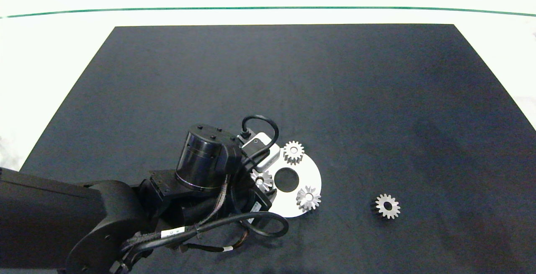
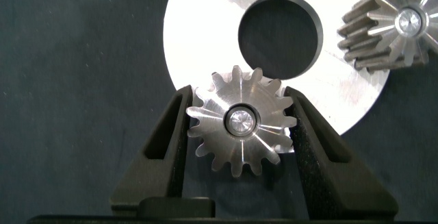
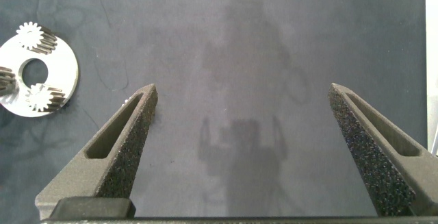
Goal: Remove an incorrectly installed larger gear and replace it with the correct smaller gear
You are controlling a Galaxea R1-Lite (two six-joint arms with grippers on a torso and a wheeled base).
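Squarely between the two fingers of the left hand [image 2: 238,92]: the larger gear [image 2: 241,121], brushed silver metal, about fourteen narrow pointed teeth fanning out like a star, with a small shiny pin end at its centre. Gripped from both sides, tooth tips pressing into the coarse dark foam pads [image 2: 301,135]. Seated at the rim of the flat white disc [image 2: 198,32], partly overhanging the black mat [image 1: 335,98].

Round and smooth, that disc, matte metal with a wide circular hole through the middle. Two more gears standing on it: a second gear [image 2: 400,22] with the same sharp teeth and a thick ribbed dark flank, and a third gear [image 1: 293,152] with blunter teeth at the far edge.

Well apart from the disc, out on the mat toward the right side: the smaller gear [image 1: 387,206], thick, silver, about twelve stubby blunt teeth around a wide round bore, lying flat and alone.

Hovering above bare mat, the right hand [image 3: 243,90], spread wide, nothing between its wedge-shaped, foam-faced fingers [image 3: 130,148]; out of the head view.

Finely textured, almost felt-like mat over a pale glossy counter [image 1: 50,56].
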